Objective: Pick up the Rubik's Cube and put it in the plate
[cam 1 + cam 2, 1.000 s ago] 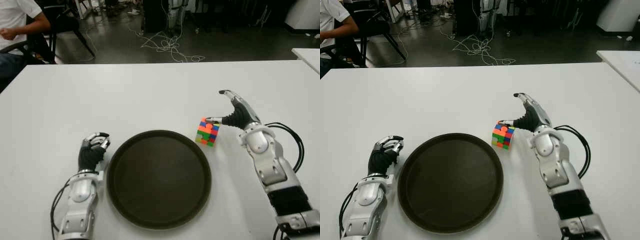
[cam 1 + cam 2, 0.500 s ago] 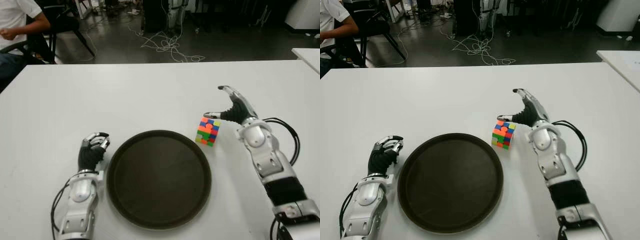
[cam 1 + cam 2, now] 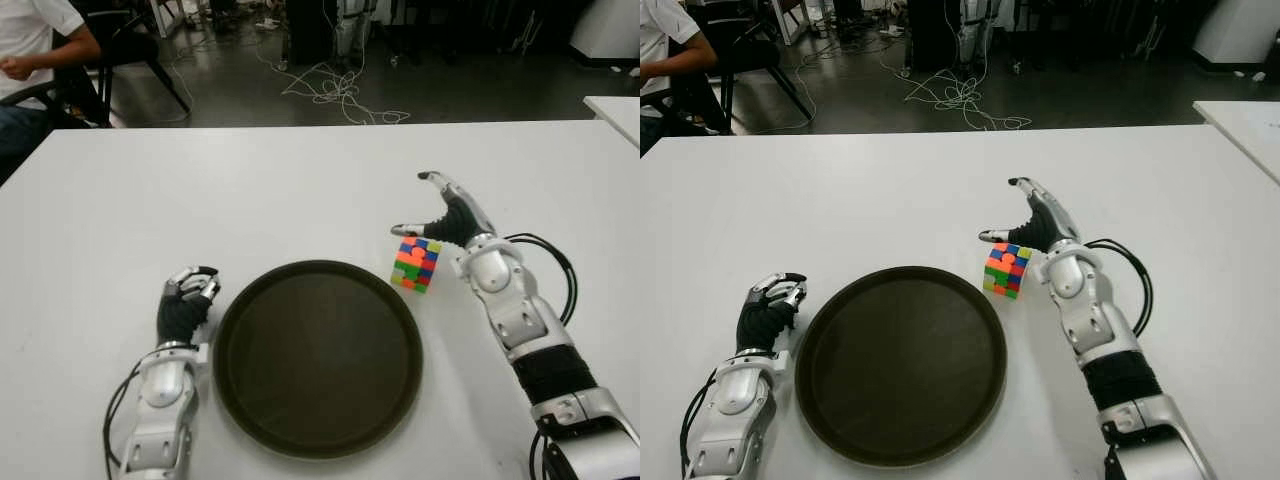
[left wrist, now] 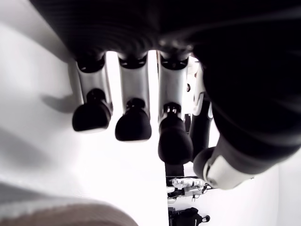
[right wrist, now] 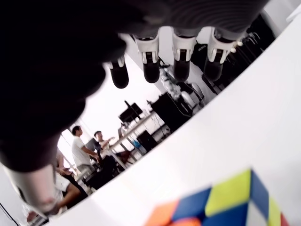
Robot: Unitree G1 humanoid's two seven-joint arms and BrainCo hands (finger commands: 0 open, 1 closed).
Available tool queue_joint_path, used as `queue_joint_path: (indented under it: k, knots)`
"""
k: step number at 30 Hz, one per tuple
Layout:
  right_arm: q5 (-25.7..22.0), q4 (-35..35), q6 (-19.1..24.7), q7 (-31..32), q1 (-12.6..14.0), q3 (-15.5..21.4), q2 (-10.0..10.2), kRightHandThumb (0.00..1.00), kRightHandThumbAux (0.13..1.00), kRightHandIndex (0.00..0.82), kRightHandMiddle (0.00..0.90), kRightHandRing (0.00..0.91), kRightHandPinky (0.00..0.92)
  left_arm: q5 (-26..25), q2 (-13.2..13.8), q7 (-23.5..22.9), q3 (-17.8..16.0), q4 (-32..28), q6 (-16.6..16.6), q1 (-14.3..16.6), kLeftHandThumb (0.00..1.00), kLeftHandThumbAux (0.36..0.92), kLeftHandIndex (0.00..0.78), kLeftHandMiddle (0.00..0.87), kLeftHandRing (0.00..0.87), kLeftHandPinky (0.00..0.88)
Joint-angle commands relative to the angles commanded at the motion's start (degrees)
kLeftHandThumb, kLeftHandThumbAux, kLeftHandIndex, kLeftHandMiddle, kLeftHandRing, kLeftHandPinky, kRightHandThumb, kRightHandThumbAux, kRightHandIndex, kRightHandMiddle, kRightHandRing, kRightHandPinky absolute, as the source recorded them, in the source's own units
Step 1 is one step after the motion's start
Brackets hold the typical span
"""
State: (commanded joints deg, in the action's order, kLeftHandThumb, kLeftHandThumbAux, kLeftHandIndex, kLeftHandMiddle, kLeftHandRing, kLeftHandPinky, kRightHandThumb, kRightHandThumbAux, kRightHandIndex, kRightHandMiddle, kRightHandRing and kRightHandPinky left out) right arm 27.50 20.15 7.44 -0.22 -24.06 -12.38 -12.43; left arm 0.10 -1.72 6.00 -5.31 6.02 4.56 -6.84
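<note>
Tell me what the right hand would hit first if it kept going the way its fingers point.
Probably nothing: the right hand points up-table over bare table, passing just behind the Rubik's Cube. Depth is unclear.

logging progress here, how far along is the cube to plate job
Nothing is finished: the Rubik's Cube sits on the table just outside the plate, which holds nothing. In hand: the right hand hovers open over the cube without gripping. The left hand shows left of the plate. Left: grasp, lift, place.
</note>
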Motion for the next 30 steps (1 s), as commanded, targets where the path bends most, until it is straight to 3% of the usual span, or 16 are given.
queue_joint_path:
  k: [30]
  knots:
    - [2.31,-1.58,1.98,2.49,2.34,-4.96,-1.11,0.000,0.677,0.000,0.000,0.000,0.004,-0.54,0.56,-2.09,-0.14,0.62,-1.64,-0.28,0.709,0.705,0.444,0.804,0.814,0.802]
